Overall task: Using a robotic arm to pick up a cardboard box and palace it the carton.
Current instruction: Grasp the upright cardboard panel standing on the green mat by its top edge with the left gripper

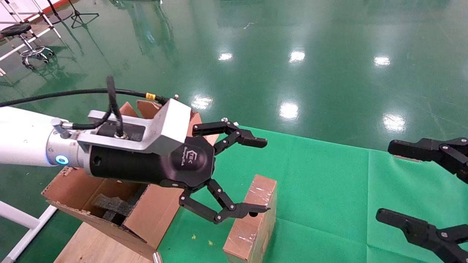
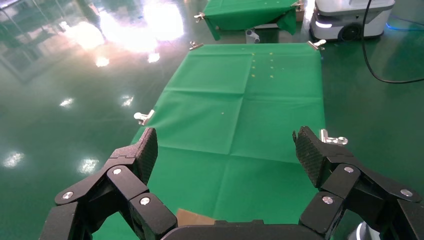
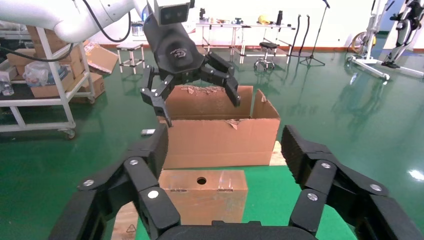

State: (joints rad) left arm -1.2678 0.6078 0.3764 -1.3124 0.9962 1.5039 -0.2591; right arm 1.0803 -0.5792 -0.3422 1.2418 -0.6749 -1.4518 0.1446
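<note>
The small taped cardboard box (image 1: 252, 219) stands on the green cloth (image 1: 329, 190); it also shows in the right wrist view (image 3: 202, 195) with a round hole in its top face. The large torn carton (image 1: 146, 215) with black foam (image 1: 111, 206) inside stands to its left, behind it in the right wrist view (image 3: 220, 135). My white left arm's gripper (image 1: 266, 175) is open and empty, just above the small box's far end, next to the carton. In the left wrist view (image 2: 226, 152) only a corner of the box (image 2: 192, 218) shows. My right gripper (image 1: 384, 180) is open and empty, pointing at the box (image 3: 227, 150).
The carton rests on a wooden board (image 1: 91, 244) beside a white frame rail (image 1: 22, 219). Metal clips (image 2: 142, 117) hold the cloth's edges. A second green table (image 2: 245, 12) and a mobile base (image 2: 350, 20) stand beyond. Shelves with boxes (image 3: 45, 75) stand behind the carton.
</note>
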